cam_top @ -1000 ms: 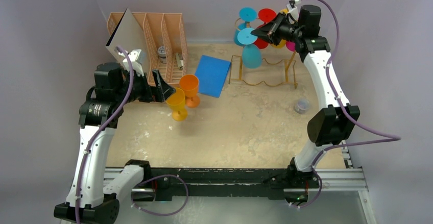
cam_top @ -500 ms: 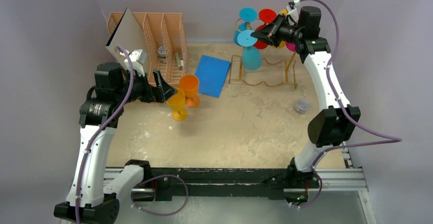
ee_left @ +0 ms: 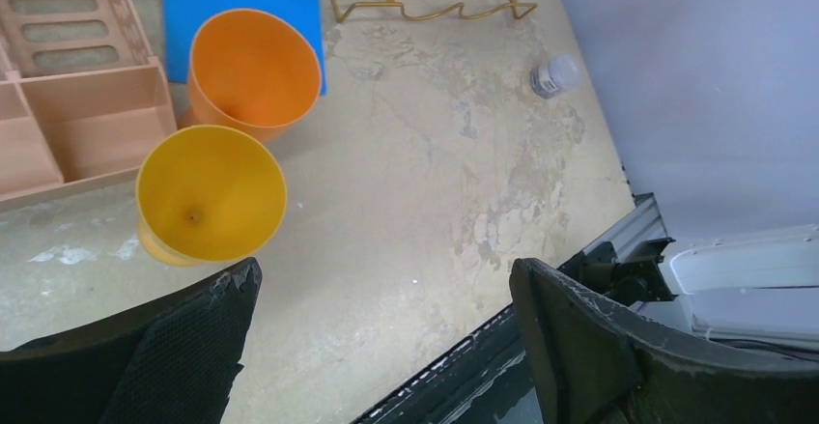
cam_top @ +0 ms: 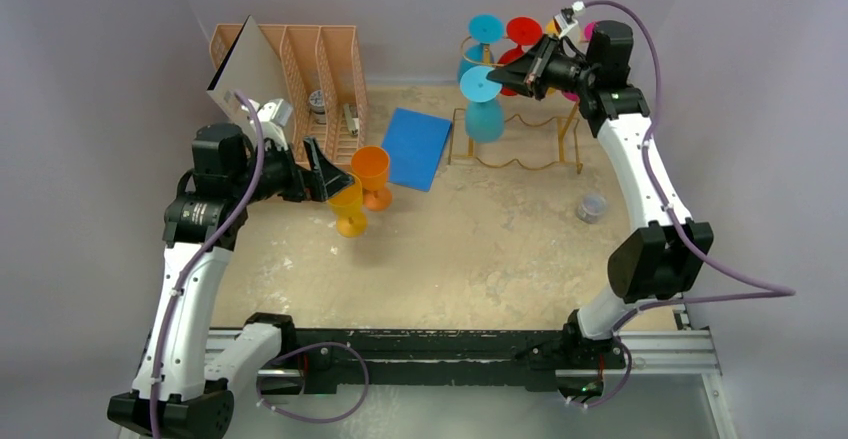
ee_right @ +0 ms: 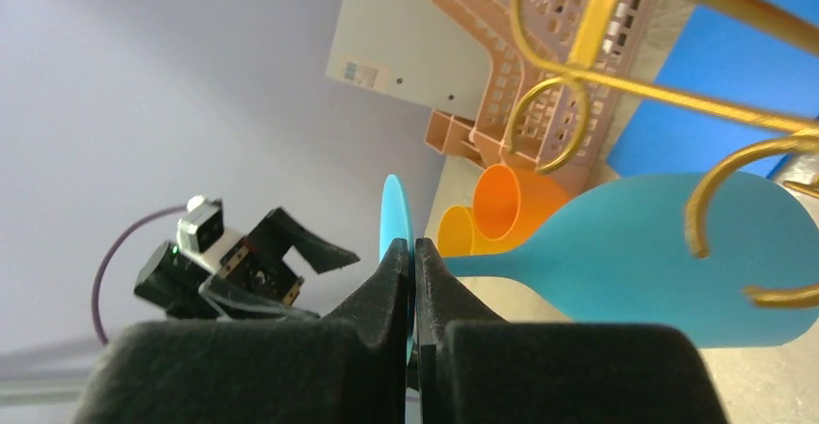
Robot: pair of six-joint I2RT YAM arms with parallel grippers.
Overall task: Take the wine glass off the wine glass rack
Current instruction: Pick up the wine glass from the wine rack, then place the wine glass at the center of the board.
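The gold wire wine glass rack (cam_top: 520, 144) stands at the back right, its looped rails close in the right wrist view (ee_right: 579, 67). Blue, red and pink wine glasses hang from it upside down. My right gripper (cam_top: 515, 71) is shut on the round foot (ee_right: 394, 213) of a blue wine glass (cam_top: 483, 111), whose bowl (ee_right: 666, 250) hangs by the rack's front loops. My left gripper (cam_top: 325, 171) is open and empty, its fingers (ee_left: 174, 347) wide apart above the table beside a yellow glass (cam_top: 348, 204) and an orange glass (cam_top: 372, 174).
A peach slotted file organizer (cam_top: 300, 69) with a grey board stands at the back left. A blue pad (cam_top: 415, 147) lies beside the rack. A small grey jar (cam_top: 591, 207) sits at the right. Walls close in on both sides.
My right gripper has drawn the blue glass slightly toward the front of the rack. The left arm has shifted slightly.
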